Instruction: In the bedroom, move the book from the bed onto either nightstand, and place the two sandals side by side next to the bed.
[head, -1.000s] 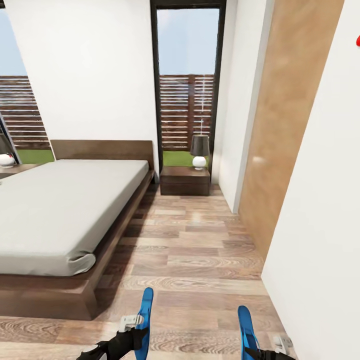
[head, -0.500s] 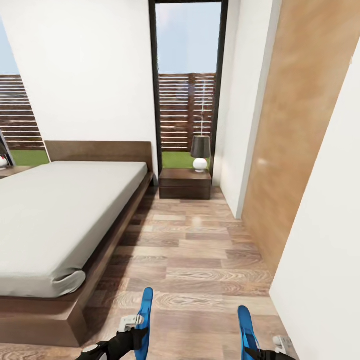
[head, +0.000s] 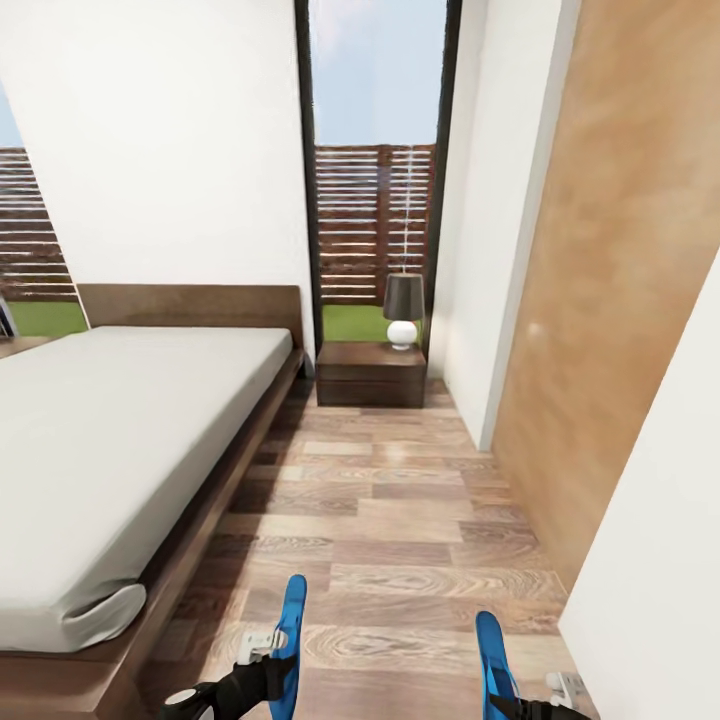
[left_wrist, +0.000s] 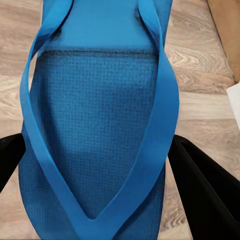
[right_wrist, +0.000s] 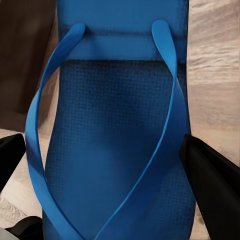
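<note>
At the bottom of our head view, each of our grippers carries one blue sandal: the left sandal (head: 292, 640) stands on edge in the left gripper (head: 268, 672), and the right sandal (head: 493, 660) stands likewise in the right gripper (head: 520, 705). In the left wrist view the black fingers (left_wrist: 207, 192) press against both long sides of the left sandal (left_wrist: 95, 130), straps toward the camera; in the right wrist view the fingers (right_wrist: 212, 187) pinch the right sandal (right_wrist: 117, 145) the same way. Both arms sit low and close to our trunk, forearms pointing ahead, the two sandals well apart and roughly parallel.

Between them and beyond runs an open lane of wood-plank floor (head: 390, 520). Its left edge is the dark frame of the bed (head: 120, 450), whose near mattress corner lies just left of the left sandal. Its right edge is a white wall and a brown door (head: 610, 280). The lane ends at the nightstand (head: 371, 374), bearing a lamp (head: 403, 310), under the tall window (head: 375, 170).
</note>
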